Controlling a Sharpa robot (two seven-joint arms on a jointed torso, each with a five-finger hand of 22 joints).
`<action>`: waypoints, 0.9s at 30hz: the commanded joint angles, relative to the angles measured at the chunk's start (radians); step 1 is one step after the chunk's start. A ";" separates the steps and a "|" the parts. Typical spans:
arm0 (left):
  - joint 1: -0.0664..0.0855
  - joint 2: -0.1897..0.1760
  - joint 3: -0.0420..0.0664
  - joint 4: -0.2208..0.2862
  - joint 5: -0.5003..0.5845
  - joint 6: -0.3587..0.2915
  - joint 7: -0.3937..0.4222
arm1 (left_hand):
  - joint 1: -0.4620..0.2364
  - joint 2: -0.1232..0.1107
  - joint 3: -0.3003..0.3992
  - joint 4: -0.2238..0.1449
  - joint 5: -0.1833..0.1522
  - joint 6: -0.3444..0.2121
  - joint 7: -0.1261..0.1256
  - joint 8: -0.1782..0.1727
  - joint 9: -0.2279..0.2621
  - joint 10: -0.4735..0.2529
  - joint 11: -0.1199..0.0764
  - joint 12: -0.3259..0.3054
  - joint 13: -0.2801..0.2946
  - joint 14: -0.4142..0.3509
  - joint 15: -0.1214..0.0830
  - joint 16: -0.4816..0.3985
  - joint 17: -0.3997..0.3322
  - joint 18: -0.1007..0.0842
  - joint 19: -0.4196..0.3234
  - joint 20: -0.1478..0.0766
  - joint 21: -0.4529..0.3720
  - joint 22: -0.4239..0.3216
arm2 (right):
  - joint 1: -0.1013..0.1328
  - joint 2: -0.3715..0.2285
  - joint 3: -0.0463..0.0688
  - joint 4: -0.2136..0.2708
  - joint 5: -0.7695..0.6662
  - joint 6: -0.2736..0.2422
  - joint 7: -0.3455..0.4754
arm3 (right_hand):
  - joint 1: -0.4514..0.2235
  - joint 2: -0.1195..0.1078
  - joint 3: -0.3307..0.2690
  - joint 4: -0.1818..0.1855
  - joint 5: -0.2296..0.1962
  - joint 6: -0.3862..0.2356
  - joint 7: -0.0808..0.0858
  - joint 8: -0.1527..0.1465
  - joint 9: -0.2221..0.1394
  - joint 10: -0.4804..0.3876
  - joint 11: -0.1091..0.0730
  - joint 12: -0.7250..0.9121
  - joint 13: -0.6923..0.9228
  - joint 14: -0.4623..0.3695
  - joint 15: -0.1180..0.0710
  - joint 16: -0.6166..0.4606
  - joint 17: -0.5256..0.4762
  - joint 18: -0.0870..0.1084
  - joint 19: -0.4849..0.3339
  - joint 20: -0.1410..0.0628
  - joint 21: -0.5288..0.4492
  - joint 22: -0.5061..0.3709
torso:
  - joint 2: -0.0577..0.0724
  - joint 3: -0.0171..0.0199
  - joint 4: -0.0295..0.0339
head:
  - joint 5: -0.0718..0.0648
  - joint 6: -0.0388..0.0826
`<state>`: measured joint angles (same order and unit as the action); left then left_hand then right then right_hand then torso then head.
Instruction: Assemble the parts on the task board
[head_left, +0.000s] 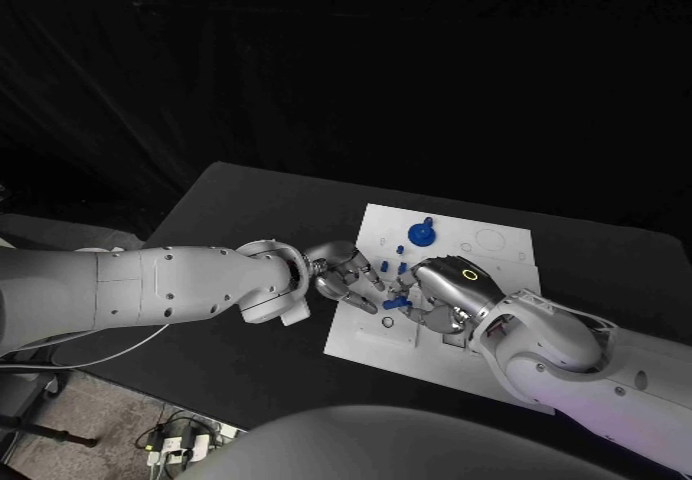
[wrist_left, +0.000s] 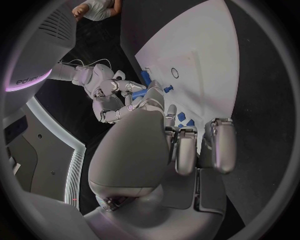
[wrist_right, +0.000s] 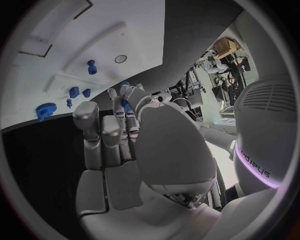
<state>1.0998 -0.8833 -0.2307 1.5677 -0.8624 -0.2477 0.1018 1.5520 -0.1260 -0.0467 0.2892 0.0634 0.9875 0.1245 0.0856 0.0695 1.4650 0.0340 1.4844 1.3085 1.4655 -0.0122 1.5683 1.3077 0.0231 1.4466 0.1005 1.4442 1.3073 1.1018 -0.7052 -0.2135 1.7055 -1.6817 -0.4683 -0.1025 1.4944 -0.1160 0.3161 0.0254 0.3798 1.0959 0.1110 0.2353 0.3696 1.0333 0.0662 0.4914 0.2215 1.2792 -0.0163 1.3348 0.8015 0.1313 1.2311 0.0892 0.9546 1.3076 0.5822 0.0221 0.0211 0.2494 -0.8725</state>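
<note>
left hand (head_left: 343, 275) and right hand (head_left: 440, 295) meeting fingertip to fingertip over the near-left part of the white board (head_left: 476, 265), right hand pinching one small blue piece (head_left: 395, 301). blue gear (head_left: 421, 234) standing beyond both hands on the board, two small blue pegs (head_left: 392, 267) just past the fingertips.

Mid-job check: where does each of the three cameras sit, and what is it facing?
Head view: on the head, looking down at the task board, left hand and right hand meeting over it.
Left wrist view: behind the left hand, facing the board.
Right wrist view: behind the right hand.
Shared: the small blue pegs.
</note>
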 joint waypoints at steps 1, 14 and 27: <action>0.004 -0.014 0.001 0.006 -0.015 0.000 0.034 | 0.016 0.003 -0.010 0.000 -0.007 -0.005 0.004 0.010 0.002 0.002 0.014 -0.014 0.134 0.105 0.012 0.002 0.263 0.016 -0.005 0.004 -0.005 0.211 | 0.029 -0.003 0.001 0.020 0.022 0.095 -0.013 | -0.013 0.003 0.003 0.006 -0.007 0.002 0.000 -0.006 0.007 0.029 -0.019 -0.010 -0.003 0.006 -0.002 -0.006 -0.004 -0.005 0.005 0.001 0.000 0.097 | 0.000 -0.0003 -0.0014 | 0.013 0.000; 0.031 -0.078 0.001 0.017 -0.044 -0.028 0.031 | 0.017 0.042 -0.018 0.003 0.006 0.027 0.000 0.055 0.008 0.001 0.014 -0.020 0.124 0.105 0.016 0.002 0.263 0.015 0.003 0.013 0.002 0.213 | 0.088 0.063 0.001 0.030 -0.078 0.328 -0.074 | -0.030 0.002 0.005 0.012 -0.009 0.007 -0.003 -0.012 0.016 0.047 -0.019 -0.045 -0.015 0.002 -0.001 -0.016 -0.012 -0.006 0.003 0.003 -0.005 0.096 | 0.000 -0.0005 0.0032 | 0.045 0.000; 0.034 -0.088 0.001 0.017 -0.044 -0.041 0.038 | 0.030 0.054 -0.016 0.001 0.025 0.034 -0.004 0.067 0.007 0.004 0.011 -0.020 0.125 0.105 0.013 0.002 0.263 0.014 0.008 0.012 0.006 0.215 | 0.064 0.123 0.000 -0.001 -0.224 0.410 -0.120 | -0.033 -0.003 0.010 0.005 -0.011 0.020 -0.005 -0.017 0.022 0.074 -0.022 -0.072 -0.023 -0.014 -0.001 -0.031 -0.033 -0.001 -0.015 0.002 -0.032 0.090 | 0.001 0.0001 0.0000 | 0.039 0.000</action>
<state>1.1320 -0.9725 -0.2306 1.5831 -0.9013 -0.2779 0.1254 1.5788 -0.0784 -0.0589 0.2906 0.0841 1.0133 0.1213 0.1492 0.0767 1.4625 0.0471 1.4681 1.3106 1.4690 -0.0017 1.5683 1.3075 0.0233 1.4488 0.1123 1.4444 1.3079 1.1706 -0.5858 -0.2127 1.7066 -1.8048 -0.1035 -0.1886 1.4682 -0.1164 0.3231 0.0323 0.3710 1.1043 0.1001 0.2158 0.3697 1.1007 0.0447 0.4240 0.1992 1.2716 -0.0162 1.3079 0.7696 0.1315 1.2214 0.0911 0.9256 1.3074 0.5812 0.0201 0.0214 0.2896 -0.8725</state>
